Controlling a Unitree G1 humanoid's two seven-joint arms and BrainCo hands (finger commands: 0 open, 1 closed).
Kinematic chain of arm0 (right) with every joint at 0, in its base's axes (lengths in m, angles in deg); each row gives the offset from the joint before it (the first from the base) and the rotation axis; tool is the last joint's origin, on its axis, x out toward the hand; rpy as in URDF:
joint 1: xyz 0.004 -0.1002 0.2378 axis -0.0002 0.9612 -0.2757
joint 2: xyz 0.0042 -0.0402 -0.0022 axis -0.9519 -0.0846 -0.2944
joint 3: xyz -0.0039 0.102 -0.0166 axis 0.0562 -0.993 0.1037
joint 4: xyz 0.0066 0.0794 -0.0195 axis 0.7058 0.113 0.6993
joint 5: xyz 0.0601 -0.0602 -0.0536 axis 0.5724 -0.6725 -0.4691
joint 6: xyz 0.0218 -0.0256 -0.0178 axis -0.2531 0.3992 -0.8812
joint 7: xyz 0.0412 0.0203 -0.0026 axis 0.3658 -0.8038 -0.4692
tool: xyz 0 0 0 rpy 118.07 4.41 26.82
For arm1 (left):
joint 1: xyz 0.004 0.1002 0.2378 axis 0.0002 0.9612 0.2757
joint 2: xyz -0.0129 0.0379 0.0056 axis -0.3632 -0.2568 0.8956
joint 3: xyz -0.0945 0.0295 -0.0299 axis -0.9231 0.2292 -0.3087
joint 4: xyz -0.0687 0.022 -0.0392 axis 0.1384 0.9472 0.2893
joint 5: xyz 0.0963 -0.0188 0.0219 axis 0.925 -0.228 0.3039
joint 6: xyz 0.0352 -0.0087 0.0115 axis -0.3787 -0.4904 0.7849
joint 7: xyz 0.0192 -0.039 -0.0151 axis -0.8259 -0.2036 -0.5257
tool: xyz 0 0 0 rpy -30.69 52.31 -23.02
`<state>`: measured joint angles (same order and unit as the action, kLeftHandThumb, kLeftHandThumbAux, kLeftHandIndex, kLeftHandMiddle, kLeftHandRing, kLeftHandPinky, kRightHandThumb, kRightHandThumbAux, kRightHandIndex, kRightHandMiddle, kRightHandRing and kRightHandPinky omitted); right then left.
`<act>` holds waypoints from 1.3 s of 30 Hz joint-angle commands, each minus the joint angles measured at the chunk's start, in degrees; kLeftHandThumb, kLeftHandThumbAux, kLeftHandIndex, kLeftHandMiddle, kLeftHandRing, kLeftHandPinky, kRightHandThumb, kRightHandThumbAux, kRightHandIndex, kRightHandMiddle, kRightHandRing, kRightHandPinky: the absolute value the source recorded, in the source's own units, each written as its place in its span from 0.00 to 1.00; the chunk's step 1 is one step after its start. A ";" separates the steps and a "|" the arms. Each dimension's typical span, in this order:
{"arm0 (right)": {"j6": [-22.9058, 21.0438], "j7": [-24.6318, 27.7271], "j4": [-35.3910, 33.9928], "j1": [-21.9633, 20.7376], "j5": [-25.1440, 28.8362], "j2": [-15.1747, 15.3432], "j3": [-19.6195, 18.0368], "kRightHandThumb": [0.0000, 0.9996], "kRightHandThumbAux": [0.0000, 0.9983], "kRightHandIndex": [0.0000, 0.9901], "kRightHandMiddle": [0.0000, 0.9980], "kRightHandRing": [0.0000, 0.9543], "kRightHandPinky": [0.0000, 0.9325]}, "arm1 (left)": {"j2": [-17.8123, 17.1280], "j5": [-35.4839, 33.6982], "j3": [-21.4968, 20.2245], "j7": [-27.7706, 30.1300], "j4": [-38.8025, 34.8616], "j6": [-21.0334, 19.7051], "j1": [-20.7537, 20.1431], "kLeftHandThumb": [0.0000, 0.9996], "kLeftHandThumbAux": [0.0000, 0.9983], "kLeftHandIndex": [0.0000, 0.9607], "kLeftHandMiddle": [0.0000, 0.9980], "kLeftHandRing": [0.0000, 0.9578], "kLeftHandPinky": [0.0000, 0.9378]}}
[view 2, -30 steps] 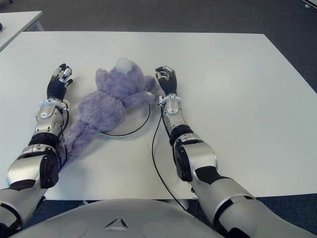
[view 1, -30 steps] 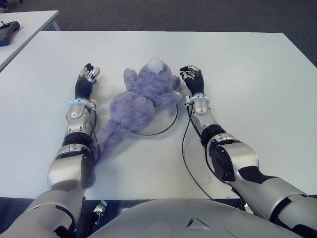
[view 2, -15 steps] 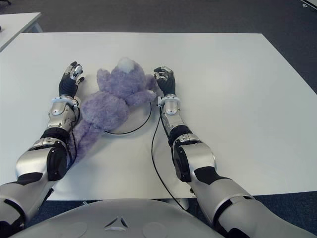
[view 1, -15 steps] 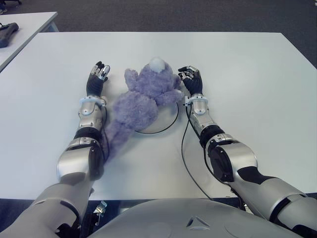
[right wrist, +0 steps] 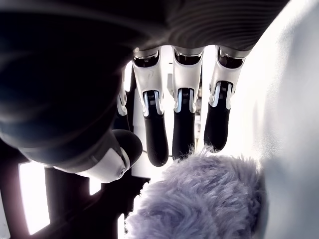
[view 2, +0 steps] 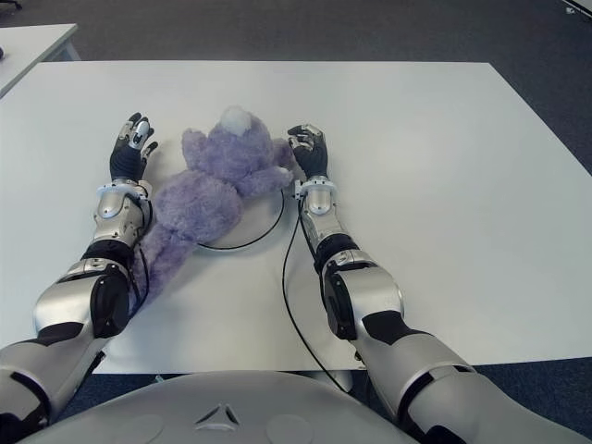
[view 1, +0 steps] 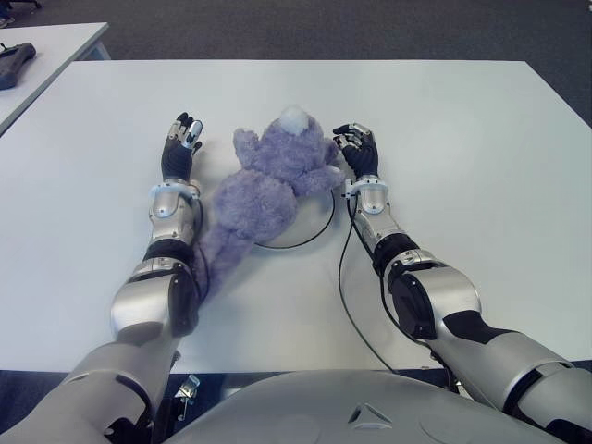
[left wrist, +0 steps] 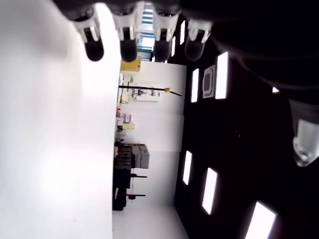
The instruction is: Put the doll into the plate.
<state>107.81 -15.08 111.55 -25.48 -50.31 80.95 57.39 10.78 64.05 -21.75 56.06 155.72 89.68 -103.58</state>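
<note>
Currently: doll (view 1: 268, 180) lies partly over plate (view 1: 314, 229), frame centre | right hand (view 1: 359, 148) released, fingers touching its fur | left hand (view 1: 179, 148) released, just left of doll on surface (view 1: 462, 139)

**White surface on dark carpet**

A broad white surface (view 1: 444, 120) fills most of the head views, evenly lit and matte. Beyond its far edge lies dark grey carpet floor (view 1: 324, 28). At the far left stands a second white table (view 1: 51, 46), carrying a dark object (view 1: 17, 57) near its edge. In the left wrist view, rectangular ceiling lights (left wrist: 222, 74) glow against a dark ceiling, and distant shelving or equipment (left wrist: 130, 157) shows indistinctly.
</note>
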 commanded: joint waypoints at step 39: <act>-2.35 0.84 6.84 13.12 0.02 -0.70 -0.99 0.68 0.74 0.41 0.38 0.41 0.40 | 11.50 2.98 0.50 -5.64 8.87 3.60 16.06 0.00 0.47 0.00 0.01 0.00 0.00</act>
<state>108.33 -14.70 111.55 -25.31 -50.25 81.12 56.91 12.40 66.62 -21.52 55.28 155.64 93.67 -103.18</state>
